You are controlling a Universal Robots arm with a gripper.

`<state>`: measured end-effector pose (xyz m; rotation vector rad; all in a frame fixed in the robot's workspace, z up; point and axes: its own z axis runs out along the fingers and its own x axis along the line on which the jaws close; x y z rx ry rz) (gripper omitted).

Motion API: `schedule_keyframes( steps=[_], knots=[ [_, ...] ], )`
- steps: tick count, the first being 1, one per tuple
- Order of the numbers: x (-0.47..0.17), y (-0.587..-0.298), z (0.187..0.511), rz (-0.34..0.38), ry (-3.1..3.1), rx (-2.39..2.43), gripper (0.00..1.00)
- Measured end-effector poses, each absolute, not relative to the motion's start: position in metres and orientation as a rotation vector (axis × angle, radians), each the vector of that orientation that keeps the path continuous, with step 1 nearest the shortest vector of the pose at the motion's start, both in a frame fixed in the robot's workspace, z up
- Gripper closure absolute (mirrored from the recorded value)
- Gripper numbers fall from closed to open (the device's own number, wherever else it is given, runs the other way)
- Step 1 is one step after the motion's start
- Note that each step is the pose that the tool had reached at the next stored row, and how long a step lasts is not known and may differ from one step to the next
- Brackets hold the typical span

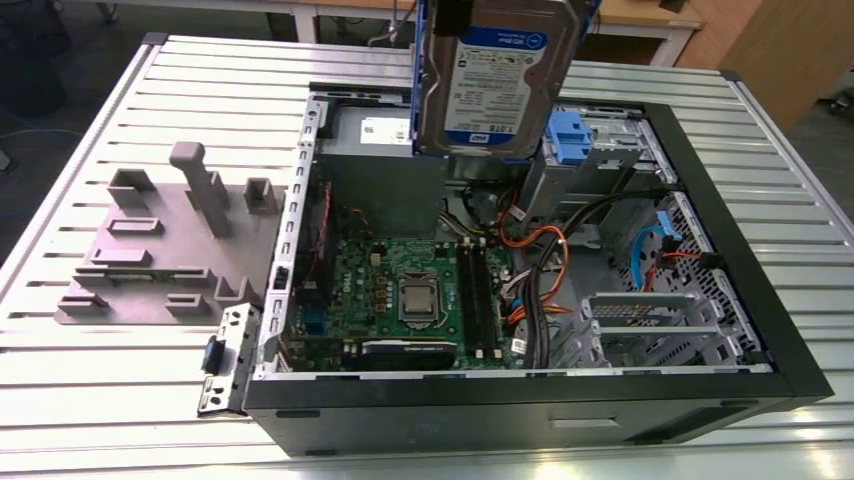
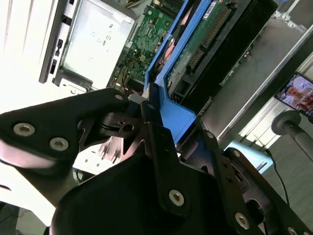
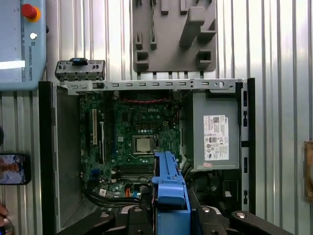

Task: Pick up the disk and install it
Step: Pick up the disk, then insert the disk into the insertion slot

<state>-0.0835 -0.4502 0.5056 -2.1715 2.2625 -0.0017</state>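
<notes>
Where nearest the wrist cameras, shows the gripper (image 2: 143, 103) clamped firmly on the disk (image 2: 195, 44), pinching its blue plastic carrier from both sides, green circuit-board underside turned toward the second wrist view. Holds it upright and clear of every surface, label face toward the exterior view, hanging over the open computer case (image 1: 747, 330).

Behind the lower edge, in the exterior view, finds the grey power supply (image 1: 380, 150) with a white sticker. Near that edge, toward the exterior view's right, a small blue bracket (image 1: 567, 135) at the drive bay.

Deeper inside the case, takes in the green motherboard (image 1: 400, 290) with its silver processor (image 1: 416, 297). Beside it, orange and black cables (image 1: 534, 250), then a metal drive cage (image 1: 641, 320) toward the exterior view's right.

Outside the case, on the ribbed metal table (image 1: 80, 400), notes a small metal bracket (image 1: 220, 360) just beside the case's corner. Also a grey moulded fixture (image 1: 160, 250) beside the case toward the exterior view's left.

Farther out, in the first wrist view, picks out a pendant (image 3: 22, 44) with a red button — and, past the case wall, a phone (image 3: 12, 169) lying on the table.
</notes>
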Motion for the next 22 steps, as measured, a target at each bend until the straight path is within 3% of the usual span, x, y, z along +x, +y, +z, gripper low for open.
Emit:
schedule_keyframes(
  steps=[22],
  knots=[
    [-0.082, -0.463, 0.506, -0.002, 2.263, -2.172, 0.64]
  ],
)
